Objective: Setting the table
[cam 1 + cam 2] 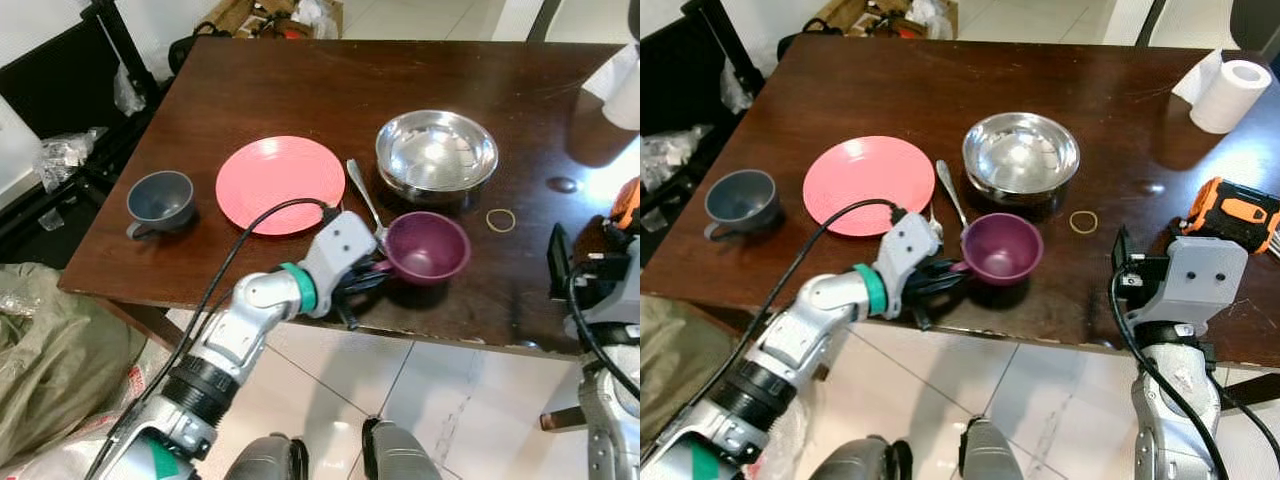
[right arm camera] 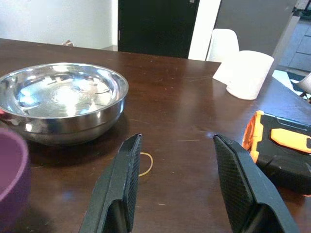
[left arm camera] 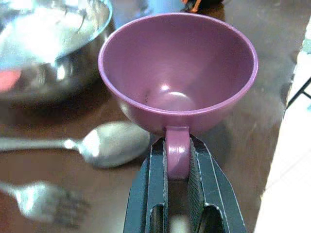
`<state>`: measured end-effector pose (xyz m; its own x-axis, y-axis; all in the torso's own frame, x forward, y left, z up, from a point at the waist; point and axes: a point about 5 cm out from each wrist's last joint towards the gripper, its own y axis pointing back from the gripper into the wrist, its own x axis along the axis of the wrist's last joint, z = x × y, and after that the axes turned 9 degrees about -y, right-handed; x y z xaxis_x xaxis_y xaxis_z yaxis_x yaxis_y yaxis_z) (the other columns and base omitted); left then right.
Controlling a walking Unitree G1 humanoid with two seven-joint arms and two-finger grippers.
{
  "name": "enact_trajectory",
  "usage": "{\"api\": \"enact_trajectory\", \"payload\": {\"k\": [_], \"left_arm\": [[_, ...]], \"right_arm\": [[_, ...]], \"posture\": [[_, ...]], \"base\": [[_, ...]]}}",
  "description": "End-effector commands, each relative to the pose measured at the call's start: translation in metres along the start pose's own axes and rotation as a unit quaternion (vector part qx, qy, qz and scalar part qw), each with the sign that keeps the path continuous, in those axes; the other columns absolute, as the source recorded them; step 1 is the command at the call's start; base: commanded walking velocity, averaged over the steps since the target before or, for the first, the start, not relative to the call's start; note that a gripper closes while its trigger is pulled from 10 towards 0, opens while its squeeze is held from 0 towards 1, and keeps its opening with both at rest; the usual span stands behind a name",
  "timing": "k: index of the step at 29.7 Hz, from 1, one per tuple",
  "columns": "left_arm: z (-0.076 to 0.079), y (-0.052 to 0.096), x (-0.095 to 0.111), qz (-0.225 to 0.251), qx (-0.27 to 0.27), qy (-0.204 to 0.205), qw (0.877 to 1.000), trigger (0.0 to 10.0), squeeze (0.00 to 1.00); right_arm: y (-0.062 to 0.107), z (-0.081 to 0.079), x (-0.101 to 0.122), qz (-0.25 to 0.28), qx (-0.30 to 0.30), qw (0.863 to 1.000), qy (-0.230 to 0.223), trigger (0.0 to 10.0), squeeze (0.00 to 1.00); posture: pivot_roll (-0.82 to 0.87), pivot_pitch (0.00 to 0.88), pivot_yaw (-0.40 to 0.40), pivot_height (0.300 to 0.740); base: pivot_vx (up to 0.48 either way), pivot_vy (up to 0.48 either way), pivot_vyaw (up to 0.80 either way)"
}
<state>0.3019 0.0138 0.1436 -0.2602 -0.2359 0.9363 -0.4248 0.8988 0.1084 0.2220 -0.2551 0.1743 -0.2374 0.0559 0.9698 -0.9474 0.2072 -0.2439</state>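
Left hand (image 3: 178, 160) pinches purple cup (image 1: 428, 247) handle, frame centre; right hand (image 2: 177, 182) open, idle. Next: carry cup beside pink plate (image 1: 280, 184).

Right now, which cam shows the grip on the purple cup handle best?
Left wrist view: the left gripper fingers clamp the purple cup handle, seen close. Both eye views show the grip small, from above. Right wrist view catches just the cup's rim at the edge.

Dark table (image 1: 300, 90) bears plate (image 1: 280, 184), bowl (image 1: 436, 153), cups (image 1: 160, 198).
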Motion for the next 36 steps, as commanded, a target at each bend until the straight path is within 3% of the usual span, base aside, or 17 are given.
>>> {"api": "enact_trajectory", "payload": {"k": [1, 10, 25, 33, 34, 35, 36], "left_arm": [[0.003, -0.003, -0.003, -0.007, -0.007, -0.003, 1.000, 10.0, 0.00], [0.008, -0.018, 0.007, 0.015, -0.003, -0.001, 1.000, 10.0, 0.00], [0.024, -0.039, -0.004, -0.008, 0.019, 0.001, 1.000, 10.0, 0.00], [0.032, -0.046, -0.002, -0.003, 0.018, 0.008, 1.000, 10.0, 0.01], [0.032, -0.047, 0.000, 0.000, 0.019, 0.009, 1.000, 10.0, 0.07], [0.032, -0.048, 0.000, 0.003, 0.020, 0.009, 1.000, 10.0, 0.66], [0.032, -0.048, 0.000, 0.003, 0.020, 0.009, 1.000, 10.0, 0.66]], "right_arm": [[0.003, -0.001, 0.000, -0.006, 0.001, 1.000, 0.003, 10.0, 0.00], [0.005, -0.014, -0.003, -0.010, 0.017, 1.000, -0.005, 10.0, 0.00], [0.005, -0.017, -0.004, -0.013, 0.016, 1.000, -0.010, 10.0, 0.00], [0.005, 0.000, 0.007, 0.016, -0.047, 0.999, 0.020, 10.0, 0.00], [0.005, 0.006, 0.010, 0.026, -0.066, 0.997, 0.032, 10.0, 0.00], [0.006, 0.011, 0.014, 0.032, -0.079, 0.995, 0.042, 10.0, 0.00], [0.006, 0.011, 0.014, 0.032, -0.079, 0.995, 0.042, 10.0, 0.00]], "posture": [[-0.10, 0.126, 0.163, 0.740], [-0.11, 0.129, 0.169, 0.740], [-0.11, 0.135, 0.170, 0.740], [-0.12, 0.128, 0.171, 0.740], [-0.12, 0.127, 0.172, 0.740], [-0.12, 0.125, 0.172, 0.740], [-0.12, 0.125, 0.172, 0.740]], "base": [[0.000, 0.000, 0.00], [0.000, 0.000, 0.00], [0.000, 0.000, 0.00], [0.000, 0.000, 0.00], [0.000, 0.000, 0.00], [0.000, 0.000, 0.00], [0.000, 0.000, 0.00]]}}
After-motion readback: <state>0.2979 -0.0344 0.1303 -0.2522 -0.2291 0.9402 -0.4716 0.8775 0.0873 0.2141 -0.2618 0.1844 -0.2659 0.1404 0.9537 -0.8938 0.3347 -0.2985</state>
